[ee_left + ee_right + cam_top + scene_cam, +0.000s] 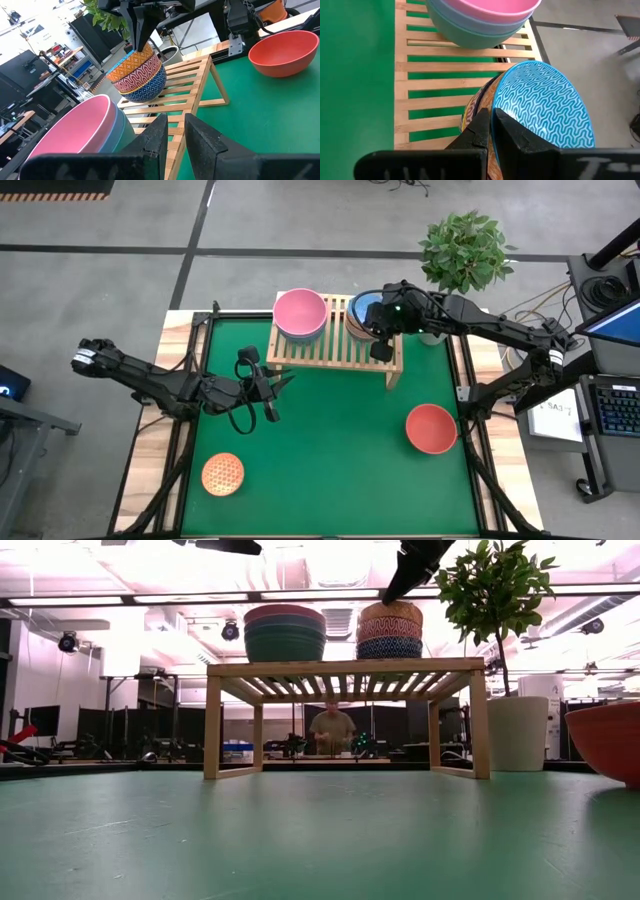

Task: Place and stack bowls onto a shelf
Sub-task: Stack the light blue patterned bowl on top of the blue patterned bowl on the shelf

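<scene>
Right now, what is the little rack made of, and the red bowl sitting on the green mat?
The shelf looks like pale, unpainted wood: light slats with faint grain and solid side legs. The red bowl looks like smooth matte plastic or a bamboo-fibre mix, since it has an even colour, no pattern and no shine. Glazed clay seems less likely, but I can't be sure.

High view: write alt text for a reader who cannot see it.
The right gripper is shut on the rim of the blue-and-white patterned bowl on the shelf, beside the pink bowl. The left gripper waits over the green mat.
</scene>
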`<state>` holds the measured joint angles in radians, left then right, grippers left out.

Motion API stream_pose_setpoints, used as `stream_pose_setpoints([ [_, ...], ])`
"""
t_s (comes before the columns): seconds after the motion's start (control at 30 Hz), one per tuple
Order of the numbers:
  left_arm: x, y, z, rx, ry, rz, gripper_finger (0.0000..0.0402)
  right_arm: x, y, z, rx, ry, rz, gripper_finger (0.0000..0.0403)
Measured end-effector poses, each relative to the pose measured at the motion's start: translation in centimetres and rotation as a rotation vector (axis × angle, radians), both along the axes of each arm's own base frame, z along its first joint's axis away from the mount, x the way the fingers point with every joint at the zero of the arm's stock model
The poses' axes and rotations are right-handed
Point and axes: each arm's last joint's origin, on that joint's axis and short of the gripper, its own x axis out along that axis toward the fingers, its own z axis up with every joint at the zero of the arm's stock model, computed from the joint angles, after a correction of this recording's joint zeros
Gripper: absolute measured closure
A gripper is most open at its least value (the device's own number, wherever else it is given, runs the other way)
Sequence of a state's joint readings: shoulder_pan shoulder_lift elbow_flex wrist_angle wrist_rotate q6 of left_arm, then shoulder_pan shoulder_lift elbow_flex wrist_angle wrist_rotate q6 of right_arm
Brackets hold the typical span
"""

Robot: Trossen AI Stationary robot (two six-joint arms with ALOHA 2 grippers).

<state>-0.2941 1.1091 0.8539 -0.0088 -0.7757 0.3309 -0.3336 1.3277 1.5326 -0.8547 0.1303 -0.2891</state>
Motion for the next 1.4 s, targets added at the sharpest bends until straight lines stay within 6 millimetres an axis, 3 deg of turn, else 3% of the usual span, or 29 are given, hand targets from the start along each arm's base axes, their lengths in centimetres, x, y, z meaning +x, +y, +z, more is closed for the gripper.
stream_pose_setpoints([
  [0.3,0.0,0.0,0.0,0.000,0.000,0.000,0.0354,0.2,0.1,0.1,-0.048,-0.002,-0.024,0.0394],
  [0.4,0.0,0.0,0.0,0.000,0.000,0.000,0.0354,0.4,0.5,0.2,-0.125,0.014,-0.045,0.0394],
  [0.83,0.0,0.0,0.0,0.000,0.000,0.000,0.0354,0.9,2.5,0.3,-0.158,0.025,0.001,0.0395],
  [1.4,0.0,0.0,0.0,0.000,0.000,0.000,0.0354,1.7,2.3,-0.8,-0.154,0.064,-0.021,0.0395],
])
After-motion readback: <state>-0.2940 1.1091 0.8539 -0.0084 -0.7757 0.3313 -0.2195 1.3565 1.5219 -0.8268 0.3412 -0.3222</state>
